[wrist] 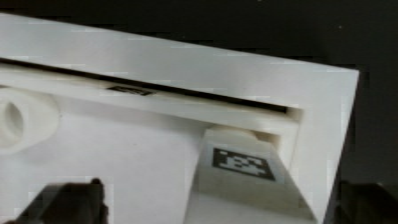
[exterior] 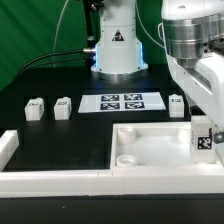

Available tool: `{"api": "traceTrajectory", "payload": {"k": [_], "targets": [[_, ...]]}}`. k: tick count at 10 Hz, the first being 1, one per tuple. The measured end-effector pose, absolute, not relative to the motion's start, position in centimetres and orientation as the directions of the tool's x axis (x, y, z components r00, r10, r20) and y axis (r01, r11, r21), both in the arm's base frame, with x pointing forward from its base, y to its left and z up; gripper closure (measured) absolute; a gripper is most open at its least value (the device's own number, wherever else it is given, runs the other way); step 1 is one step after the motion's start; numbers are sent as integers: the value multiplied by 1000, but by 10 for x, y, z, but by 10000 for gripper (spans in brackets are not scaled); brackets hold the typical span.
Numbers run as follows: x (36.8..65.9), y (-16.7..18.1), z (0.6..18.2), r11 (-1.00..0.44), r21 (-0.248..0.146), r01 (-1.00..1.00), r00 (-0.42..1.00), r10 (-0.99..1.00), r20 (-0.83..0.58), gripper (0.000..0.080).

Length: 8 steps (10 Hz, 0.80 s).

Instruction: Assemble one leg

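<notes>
The claw (wrist: 196,205) hangs over the panel's (exterior: 150,150) near corner on the exterior view's right, fingers (wrist: 71,200) spread apart, gripping nothing. Between them a leg (wrist: 244,160) stands inside the panel, tucked against its raised rim. Three more legs (exterior: 62,107) sit beside the marker board (exterior: 122,102).

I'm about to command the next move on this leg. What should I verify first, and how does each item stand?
1. Leg is against the panel inner rim wall: ok.
2. Gripper straddles the leg, with a gap at each of the fingers: ok, it looks open.
3. Leg is seated in a corner hole: cannot tell, its base is hidden.
4. Spare legs are off the panel, away from the arm: ok.
5. Marker board is uncovered: ok.
</notes>
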<state>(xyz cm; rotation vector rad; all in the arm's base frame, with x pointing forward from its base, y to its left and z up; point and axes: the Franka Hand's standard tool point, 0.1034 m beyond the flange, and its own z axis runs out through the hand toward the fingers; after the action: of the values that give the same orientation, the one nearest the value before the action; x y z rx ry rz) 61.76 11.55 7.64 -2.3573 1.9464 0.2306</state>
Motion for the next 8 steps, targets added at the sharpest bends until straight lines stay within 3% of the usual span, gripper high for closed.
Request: {"api": "traceTrajectory", "payload": {"k": [2,6,8], "targets": [[618,114,77,-458,-2,-889,452,-876,-169,151],[618,114,77,-744,-60,-666,742,-652,-155,151],[619,113,78,-882,-79,-464,882,-453,-127,151]]}}
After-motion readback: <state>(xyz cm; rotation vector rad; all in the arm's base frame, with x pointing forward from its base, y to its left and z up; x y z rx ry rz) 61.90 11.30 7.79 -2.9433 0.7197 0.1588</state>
